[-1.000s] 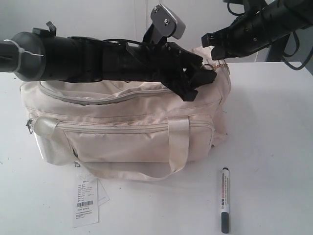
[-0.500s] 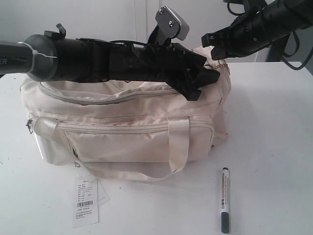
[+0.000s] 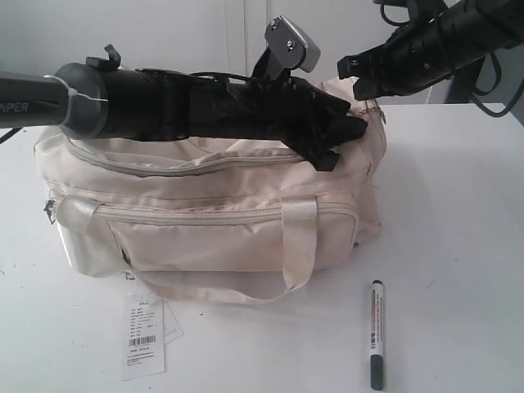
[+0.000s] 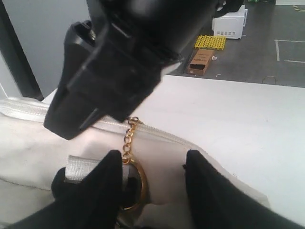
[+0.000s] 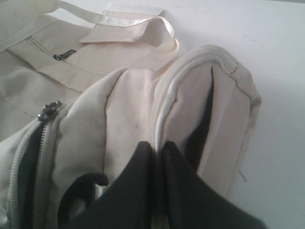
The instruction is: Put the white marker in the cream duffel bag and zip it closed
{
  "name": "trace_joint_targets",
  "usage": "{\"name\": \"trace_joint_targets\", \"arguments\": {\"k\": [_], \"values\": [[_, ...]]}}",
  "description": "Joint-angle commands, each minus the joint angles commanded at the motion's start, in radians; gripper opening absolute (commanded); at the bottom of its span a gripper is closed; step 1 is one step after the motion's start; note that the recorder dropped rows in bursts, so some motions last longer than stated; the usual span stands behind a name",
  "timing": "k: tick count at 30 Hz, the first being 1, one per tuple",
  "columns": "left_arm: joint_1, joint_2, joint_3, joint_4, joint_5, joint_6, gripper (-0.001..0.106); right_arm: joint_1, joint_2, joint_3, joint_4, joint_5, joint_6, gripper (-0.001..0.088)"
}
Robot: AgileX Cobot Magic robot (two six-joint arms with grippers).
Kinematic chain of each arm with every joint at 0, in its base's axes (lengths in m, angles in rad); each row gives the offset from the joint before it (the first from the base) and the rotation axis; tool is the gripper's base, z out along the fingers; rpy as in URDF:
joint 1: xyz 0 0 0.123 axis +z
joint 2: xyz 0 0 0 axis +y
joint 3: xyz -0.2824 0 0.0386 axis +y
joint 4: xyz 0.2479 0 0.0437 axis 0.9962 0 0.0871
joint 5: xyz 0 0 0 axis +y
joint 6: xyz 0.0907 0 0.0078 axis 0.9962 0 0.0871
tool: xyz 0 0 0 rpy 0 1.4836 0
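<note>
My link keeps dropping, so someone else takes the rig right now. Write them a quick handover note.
Left pincer: open, with the gold chain at the bag's end in its gap, not yet closed on it.
Right pincer: shut on a fold of the cream duffel bag at that same end.
White marker: lying on the table in front of the bag, not held.
Done: only the hold on the bag.
Left: open the zip, put the marker in, zip it closed.
</note>
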Motion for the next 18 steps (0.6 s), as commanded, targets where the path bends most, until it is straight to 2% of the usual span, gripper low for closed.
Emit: {"name": "trace_joint_targets", "arguments": {"k": [1,2,3,4,6,12,15,18], "values": [[0.0,0.0,0.0,0.0,0.0,0.0,0.046,0.0,0.0,0.0,0.0,0.0,0.0,0.0],[0.0,0.0,0.0,0.0,-0.011,0.0,0.035,0.0,0.0,0.0,0.0,0.0,0.0,0.0],[0.0,0.0,0.0,0.001,-0.016,0.0,0.029,0.0,0.0,0.0,0.0,0.0,0.0,0.0],[0.0,0.0,0.0,0.004,-0.016,0.0,0.012,0.0,0.0,0.0,0.0,0.0,0.0,0.0],[0.0,-0.002,0.0,0.005,-0.03,0.0,0.0,0.0,0.0,0.0,0.0,0.0,0.0,0.0],[0.0,-0.074,0.0,0.014,-0.075,-0.014,0.0,0.0,0.0,0.0,0.0,0.0,0.0,0.0],[0.0,-0.089,0.0,0.06,-0.071,-0.11,0.0,0.0,0.0,0.0,0.0,0.0,0.0,0.0],[0.0,-0.089,0.0,0.124,-0.118,-0.168,0.0,0.0,0.0,0.0,0.0,0.0,0.0,0.0]]}}
